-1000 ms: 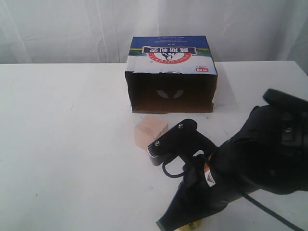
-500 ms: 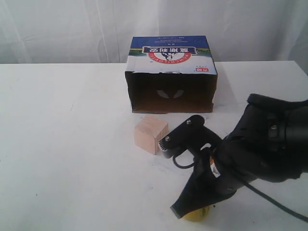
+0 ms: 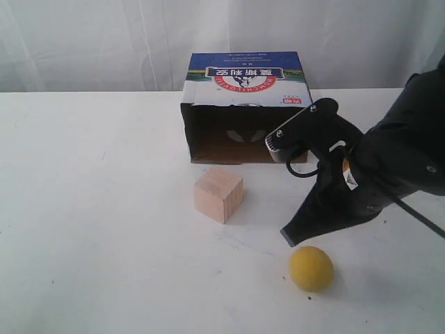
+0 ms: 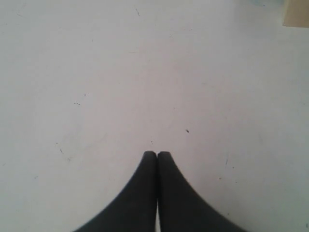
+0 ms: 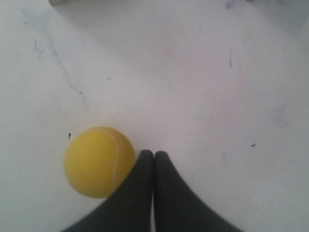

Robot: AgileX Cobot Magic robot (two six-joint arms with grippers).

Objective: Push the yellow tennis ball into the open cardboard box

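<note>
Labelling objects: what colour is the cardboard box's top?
The open cardboard box top is blue with a red-white logo; exterior view.

Matt ball (image 3: 311, 268), wooden cube (image 3: 218, 193) (smooth), cardboard box (image 3: 247, 83)

The exterior camera looks from above the near edge of the white desk (image 3: 104, 209) toward its far edge, where the brown cardboard box with a blue printed top (image 3: 247, 83) stands. Each wrist camera looks down at the desk from close by, past the left black pincer (image 4: 157, 153) or the right black pincer (image 5: 153, 153). The right wrist and exterior views share the fuzzy yellow ball (image 5: 99, 162).
</note>
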